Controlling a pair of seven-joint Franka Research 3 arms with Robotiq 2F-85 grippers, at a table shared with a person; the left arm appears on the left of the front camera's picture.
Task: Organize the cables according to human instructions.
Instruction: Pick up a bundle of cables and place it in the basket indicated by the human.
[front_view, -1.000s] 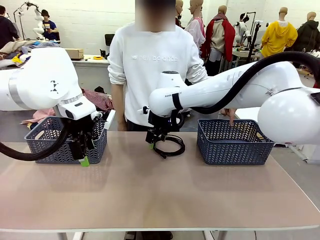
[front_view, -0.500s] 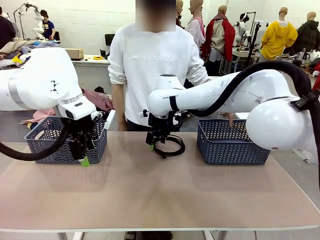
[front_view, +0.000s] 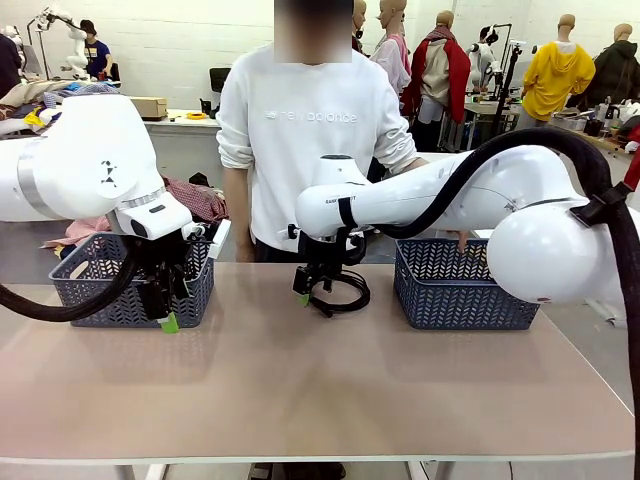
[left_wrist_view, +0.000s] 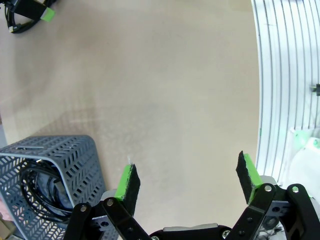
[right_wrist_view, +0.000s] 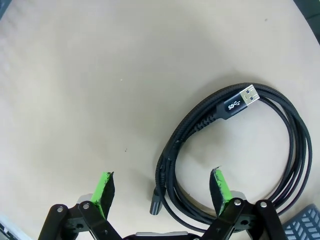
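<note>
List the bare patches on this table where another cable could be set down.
Free: the wide near half of the table. Crowded: the far strip, with the left basket, the coiled cable under the right end effector, and the right basket.

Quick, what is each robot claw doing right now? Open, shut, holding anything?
Left claw: open, holding nothing, next to the left basket.
Right claw: open, holding nothing, over the coiled cable on the table.

you've got a tan table (front_view: 300, 390) carrying two dark mesh baskets, the left basket (front_view: 100, 290) and the right basket (front_view: 460, 295). between them one coiled black cable (front_view: 345, 292) lies flat on the tabletop.
</note>
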